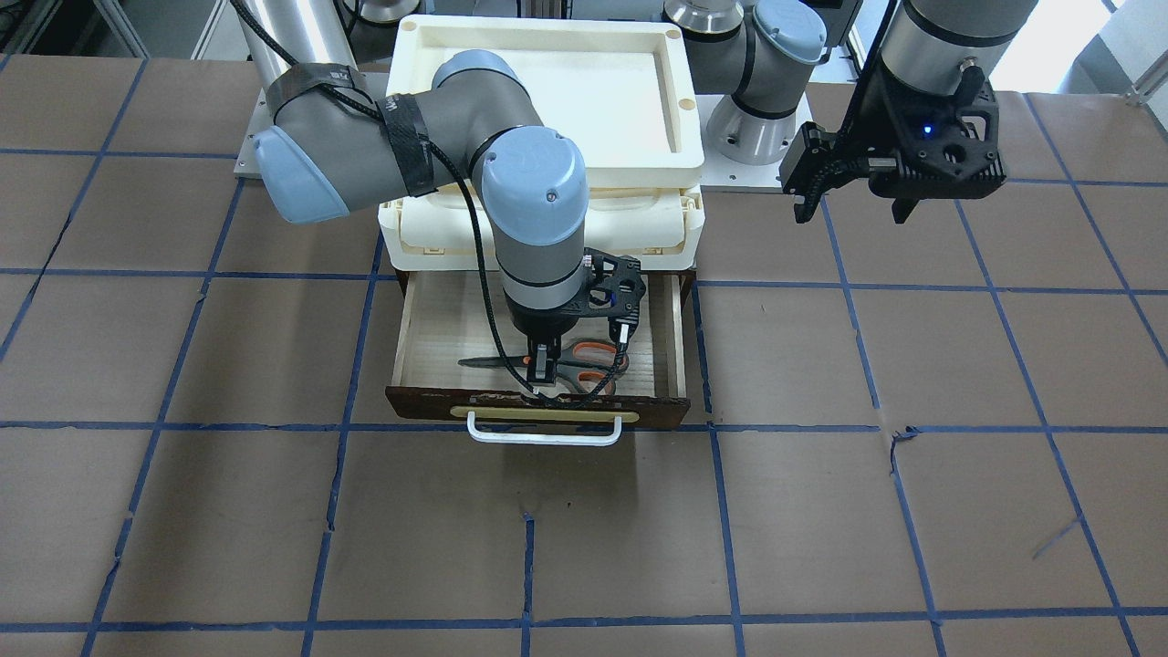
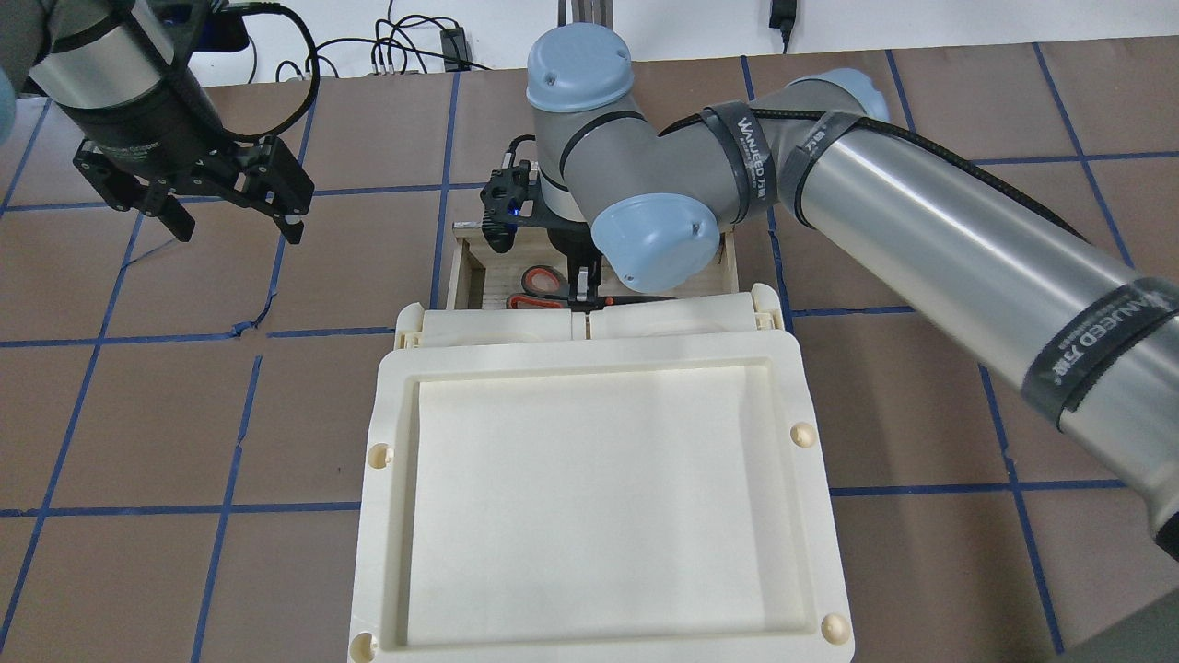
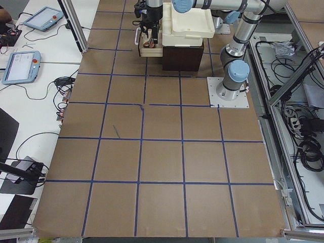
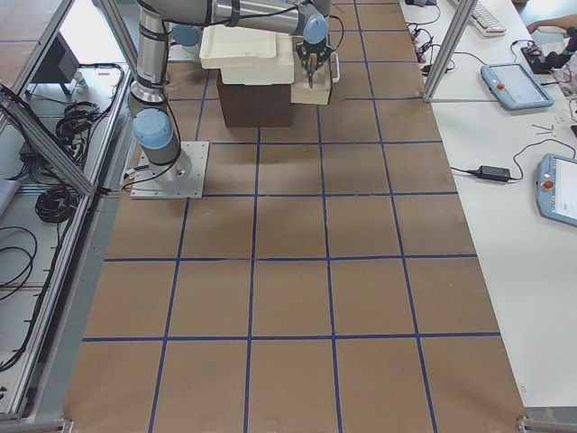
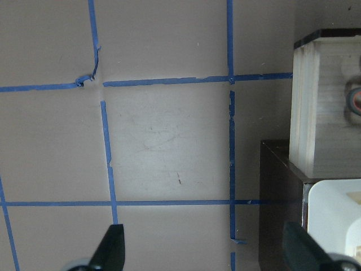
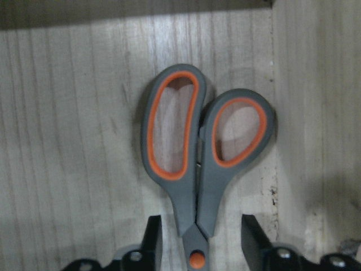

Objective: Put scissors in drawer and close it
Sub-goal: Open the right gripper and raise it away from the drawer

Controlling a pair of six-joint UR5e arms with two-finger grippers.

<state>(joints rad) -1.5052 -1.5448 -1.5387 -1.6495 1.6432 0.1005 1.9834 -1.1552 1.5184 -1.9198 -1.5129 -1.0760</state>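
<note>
The drawer [image 1: 429,401] is pulled open, with its pale wood floor [image 6: 73,141] showing. The scissors [image 1: 598,351] lie flat on that floor, orange-lined loops [image 6: 200,164] toward the left arm's side, blades toward the right arm's side. My right gripper [image 1: 543,370] reaches down into the drawer. Its fingers [image 6: 151,243] straddle the scissors' pivot with a gap on each side, open. From overhead the gripper [image 2: 583,290] is over the scissors [image 2: 543,279]. My left gripper [image 1: 853,214] hangs open and empty above the table, beside the drawer [image 5: 316,107].
A cream plastic tray [image 1: 547,55] sits on top of two cream compartments [image 1: 420,237] above the drawer. The white bar handle [image 1: 543,436] faces the operators' side. The brown table with blue tape lines [image 1: 821,511] surrounds the cabinet.
</note>
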